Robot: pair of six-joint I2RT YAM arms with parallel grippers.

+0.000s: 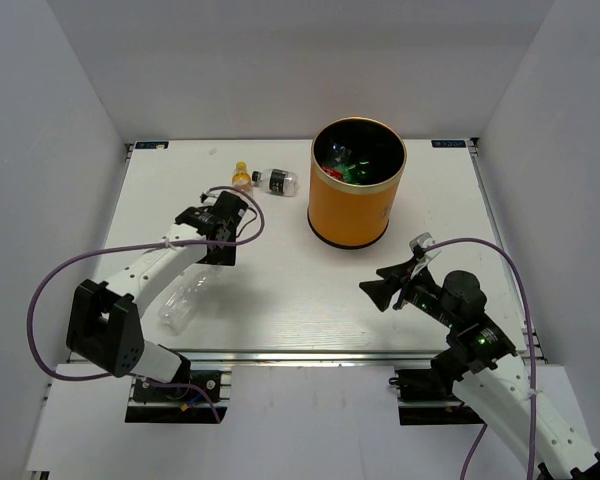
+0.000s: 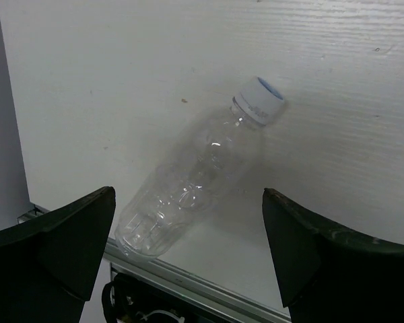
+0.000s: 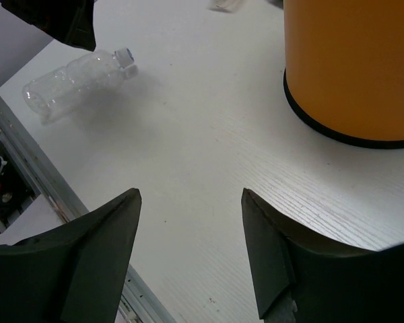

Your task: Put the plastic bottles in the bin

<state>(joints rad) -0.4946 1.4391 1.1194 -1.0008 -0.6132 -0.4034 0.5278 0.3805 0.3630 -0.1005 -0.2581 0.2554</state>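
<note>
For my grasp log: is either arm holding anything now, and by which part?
Nothing is held. Both the left gripper and the right gripper are open, with nothing between their fingers; the clear bottle lies free on the table.

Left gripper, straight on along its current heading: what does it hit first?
Probably the clear bottle, lying on its side on the table, roughly centred between the open fingers of the left gripper. Nothing shows in between, though depth is hard to judge.

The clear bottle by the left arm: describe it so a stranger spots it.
From the orange bin, go to the table's near left edge. The bottle lies flat there under the left arm. Unlike the two far bottles, it is clear, unlabelled, white-capped.
</note>
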